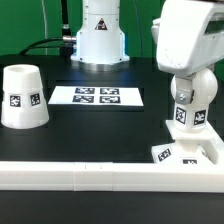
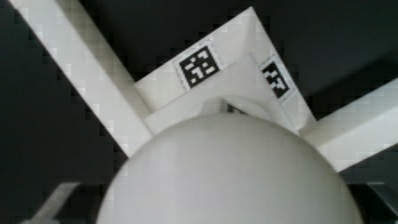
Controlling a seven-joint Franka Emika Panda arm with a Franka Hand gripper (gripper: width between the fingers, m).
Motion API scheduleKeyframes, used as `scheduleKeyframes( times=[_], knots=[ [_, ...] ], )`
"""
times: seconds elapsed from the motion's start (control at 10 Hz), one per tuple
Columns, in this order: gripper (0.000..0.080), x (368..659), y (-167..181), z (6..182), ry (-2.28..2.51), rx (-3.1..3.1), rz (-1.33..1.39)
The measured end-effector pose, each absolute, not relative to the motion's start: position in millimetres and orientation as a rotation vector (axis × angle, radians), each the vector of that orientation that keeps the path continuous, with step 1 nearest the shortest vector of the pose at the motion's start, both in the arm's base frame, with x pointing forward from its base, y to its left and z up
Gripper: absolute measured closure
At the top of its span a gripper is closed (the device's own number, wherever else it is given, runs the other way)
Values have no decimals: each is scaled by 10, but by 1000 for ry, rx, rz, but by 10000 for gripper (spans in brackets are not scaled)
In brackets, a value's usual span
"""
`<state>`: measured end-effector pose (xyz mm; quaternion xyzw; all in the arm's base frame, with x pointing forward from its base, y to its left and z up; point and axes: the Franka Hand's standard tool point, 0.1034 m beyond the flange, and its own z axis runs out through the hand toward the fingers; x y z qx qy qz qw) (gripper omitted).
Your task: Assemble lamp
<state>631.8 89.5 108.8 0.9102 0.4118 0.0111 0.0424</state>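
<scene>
The lamp's flat square base (image 1: 186, 153) lies at the exterior view's right, against the white front rail, its tags on its sides. The bulb (image 1: 186, 112) stands on it, its tagged neck pointing down into the base. My gripper (image 1: 190, 97) comes down from above and is shut on the bulb's round head. In the wrist view the bulb head (image 2: 222, 160) fills the picture between the jaws of my gripper (image 2: 222, 208), with the base (image 2: 222, 68) beyond it. The tapered shade (image 1: 22, 97) stands apart at the exterior view's left, wide end down.
The marker board (image 1: 97, 96) lies flat in the middle. A white rail (image 1: 90, 176) runs along the front, and its corner (image 2: 98, 70) shows beside the base. The arm's pedestal (image 1: 100, 38) stands at the back.
</scene>
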Motion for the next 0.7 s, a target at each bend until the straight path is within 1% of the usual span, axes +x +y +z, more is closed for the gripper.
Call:
scheduleKeyframes(
  times=[0.6, 0.7],
  knots=[
    [222, 6317, 895, 1087, 734, 2974, 57],
    [222, 6318, 887, 1088, 551, 3026, 64]
  ],
)
